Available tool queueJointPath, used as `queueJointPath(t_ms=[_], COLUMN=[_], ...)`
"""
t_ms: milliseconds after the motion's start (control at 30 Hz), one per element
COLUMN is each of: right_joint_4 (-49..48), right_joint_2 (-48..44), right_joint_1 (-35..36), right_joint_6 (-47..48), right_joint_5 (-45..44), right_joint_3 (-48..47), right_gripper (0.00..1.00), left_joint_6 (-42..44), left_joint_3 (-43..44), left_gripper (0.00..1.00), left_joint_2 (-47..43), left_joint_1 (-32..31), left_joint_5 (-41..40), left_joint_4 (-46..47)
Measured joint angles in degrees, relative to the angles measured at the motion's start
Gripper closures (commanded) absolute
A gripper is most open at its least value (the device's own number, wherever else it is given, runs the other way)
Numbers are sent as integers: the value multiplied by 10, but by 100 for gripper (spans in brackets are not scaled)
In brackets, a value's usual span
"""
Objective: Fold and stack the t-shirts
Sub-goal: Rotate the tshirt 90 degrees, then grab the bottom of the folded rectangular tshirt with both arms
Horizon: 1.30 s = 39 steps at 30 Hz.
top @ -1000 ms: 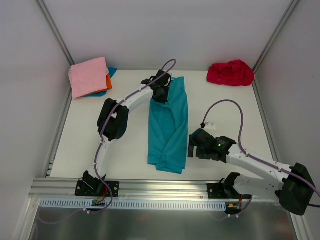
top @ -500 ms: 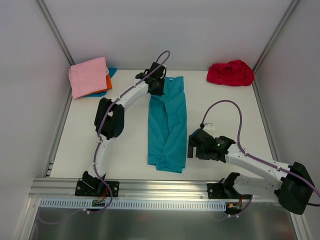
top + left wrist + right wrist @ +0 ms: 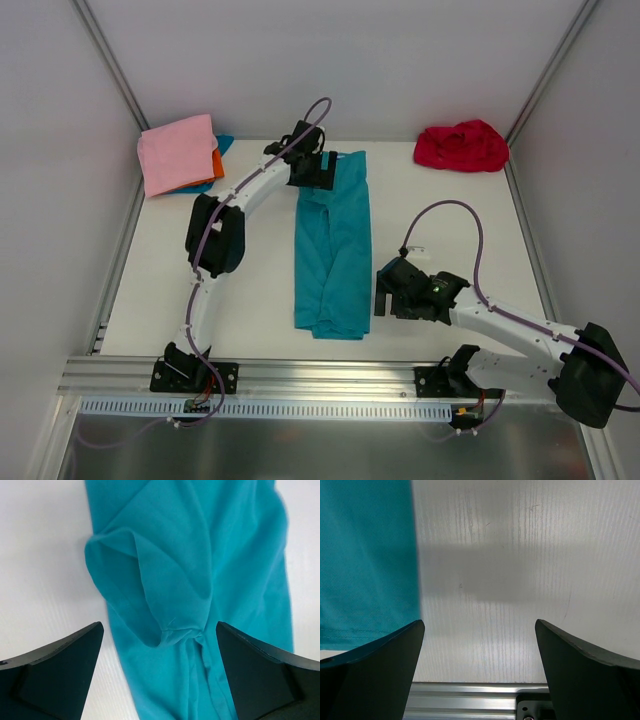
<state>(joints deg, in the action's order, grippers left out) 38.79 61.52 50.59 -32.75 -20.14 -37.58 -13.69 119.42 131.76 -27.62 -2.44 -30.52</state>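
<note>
On the counter (image 3: 260, 290), overhead: teal t-shirt (image 3: 333, 245) lies centre, long axis 12-to-6; left pincer (image 3: 318, 172) at its 12 end, right pincer (image 3: 383, 297) beside 4. Left wrist alone shows a puckered sleeve (image 3: 145, 595), jaws released. Right wrist: jaws released, hem (image 3: 365, 632) at 8.

White table (image 3: 262, 285); teal shirt (image 3: 335, 250), red shirt (image 3: 462, 146), pink shirt (image 3: 178, 152) (all plain).

No legible text, brand, number or sign in any view; teal t-shirt (image 3: 335, 250) plain, no print showing.
</note>
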Motion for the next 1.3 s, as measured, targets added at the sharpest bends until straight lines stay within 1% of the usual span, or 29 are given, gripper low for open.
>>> queueJointPath(t_ms=[167,233,300,333,367,433,533,667,733,833,933,1033,1100,1300], right_joint_4=[-1,-4,-18,-23,-31,-49,-87,-125,-142,-178,-207,-216,-205,-109], right_joint_2=[0,1,1,1,1,6,21,38,46,61,68,52,11,-190], right_joint_1=[0,0,0,0,0,0,0,2,5,16,31,42,49,51], right_joint_6=[0,0,0,0,0,-1,-5,-8,-8,-8,-11,-23,-30,-43], right_joint_5=[2,7,14,17,22,32,54,60,60,61,67,82,85,44], right_joint_3=[0,0,5,9,16,33,65,76,74,68,65,72,83,85], right_gripper=[1,0,1,0,1,0,1,0,1,1,1,1,1,0], left_joint_6=[-5,-10,-24,-32,-43,-67,-99,-140,-158,-179,-198,-212,-223,-255], left_joint_3=[-52,-93,-167,-208,-271,-376,-520,-674,-738,-804,-842,-874,-895,-955], left_gripper=[1,1,1,1,1,1,1,1,2,2,2,2,2,2], left_joint_2=[-5,-26,-71,-100,-143,-230,-361,-497,-546,-600,-650,-704,-734,-797], left_joint_1=[-1,-1,-1,-1,-1,0,-1,-9,-17,-35,-56,-70,-73,-73], left_joint_5=[-2,0,11,22,34,56,91,126,140,157,169,177,185,194], left_joint_4=[-2,0,15,22,52,68,118,170,185,193,199,216,228,259])
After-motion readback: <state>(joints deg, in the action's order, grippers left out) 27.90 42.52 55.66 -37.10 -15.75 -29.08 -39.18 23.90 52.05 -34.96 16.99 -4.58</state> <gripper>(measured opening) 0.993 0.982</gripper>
